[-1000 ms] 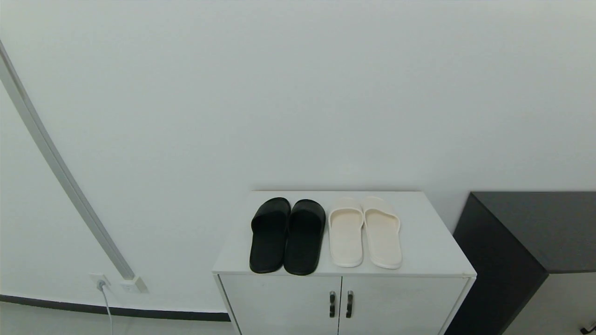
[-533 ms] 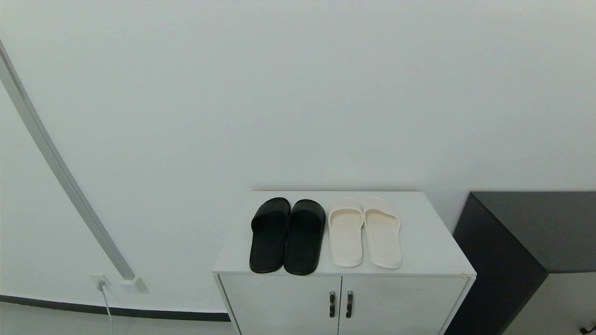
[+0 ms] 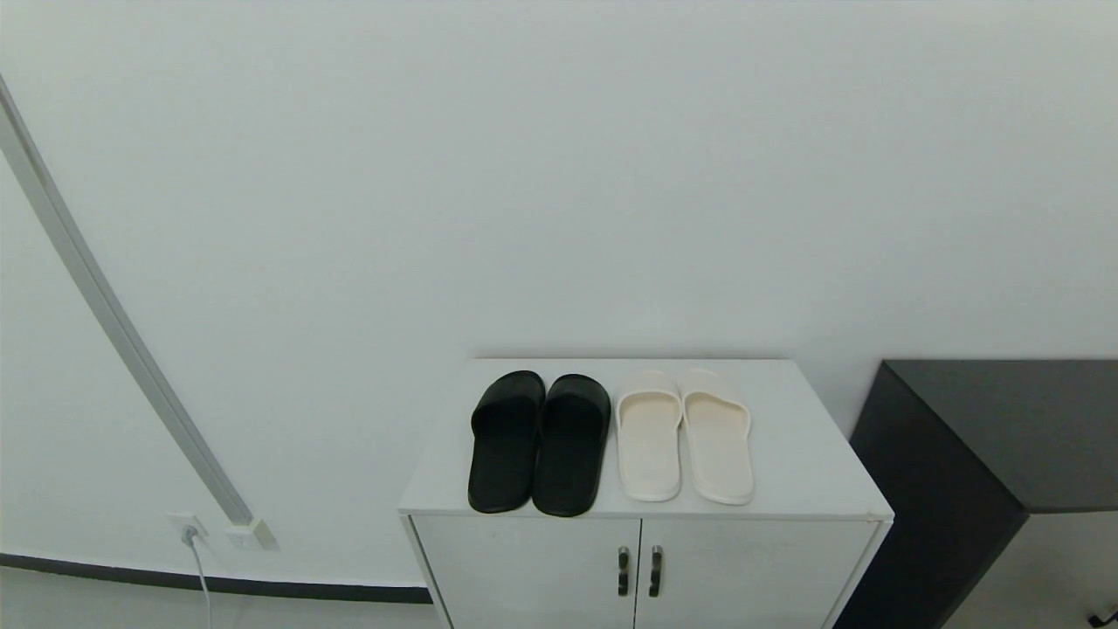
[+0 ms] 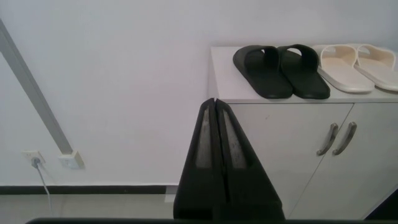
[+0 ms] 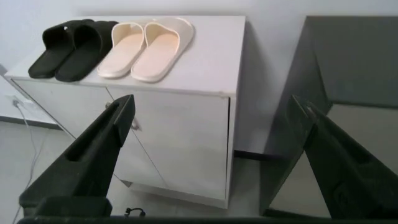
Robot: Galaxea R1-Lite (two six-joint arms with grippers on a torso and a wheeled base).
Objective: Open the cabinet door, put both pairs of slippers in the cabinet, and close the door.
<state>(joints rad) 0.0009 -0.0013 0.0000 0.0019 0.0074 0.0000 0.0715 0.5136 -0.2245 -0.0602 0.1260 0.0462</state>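
Cabinet (image 3: 812,454), doors shut: upright handles (image 3: 655,570) at centre seam, ahead, likely nearer the spread right pincer (image 5: 211,102); left pincer (image 4: 216,102) pressed together.

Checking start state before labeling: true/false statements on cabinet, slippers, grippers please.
1. Both cabinet doors are shut. True.
2. The black slippers are inside the cabinet. False: they lie on its top, beside the white slippers.
3. The left gripper is open. False: it is shut, holding nothing.
4. The right gripper is open. True.
5. The white slippers are to the robot's right of the black pair. True.
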